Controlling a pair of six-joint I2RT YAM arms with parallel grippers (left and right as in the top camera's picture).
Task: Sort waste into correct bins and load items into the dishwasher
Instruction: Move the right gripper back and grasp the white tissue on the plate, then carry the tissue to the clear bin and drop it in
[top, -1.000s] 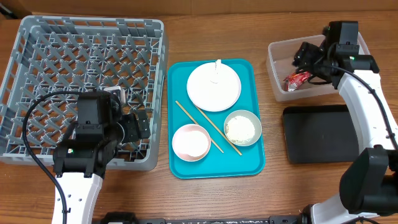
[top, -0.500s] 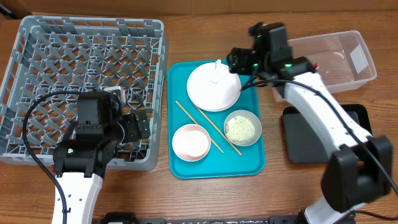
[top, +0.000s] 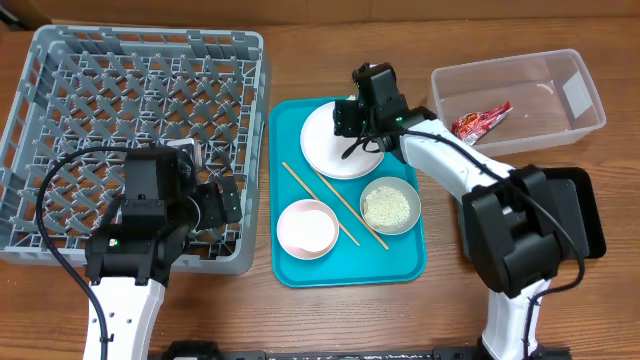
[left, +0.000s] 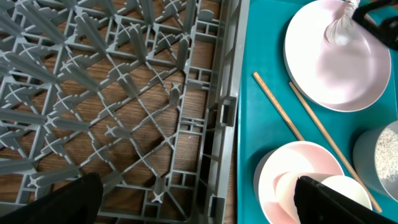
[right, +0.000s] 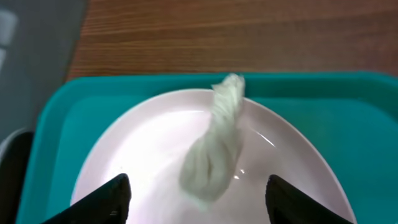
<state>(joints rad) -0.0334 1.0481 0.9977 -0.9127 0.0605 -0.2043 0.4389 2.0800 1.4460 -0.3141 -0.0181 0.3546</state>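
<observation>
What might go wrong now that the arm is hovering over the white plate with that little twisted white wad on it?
1. The right gripper, open, straddles the wad on the white plate; closing too low, it may shove the glossy plate rather than pinch the wad.
2. A shoved plate might knock the chopsticks lying loose beside it.
3. The grey bowl of rice sits close; a careless arm sweep may spill it.
</observation>
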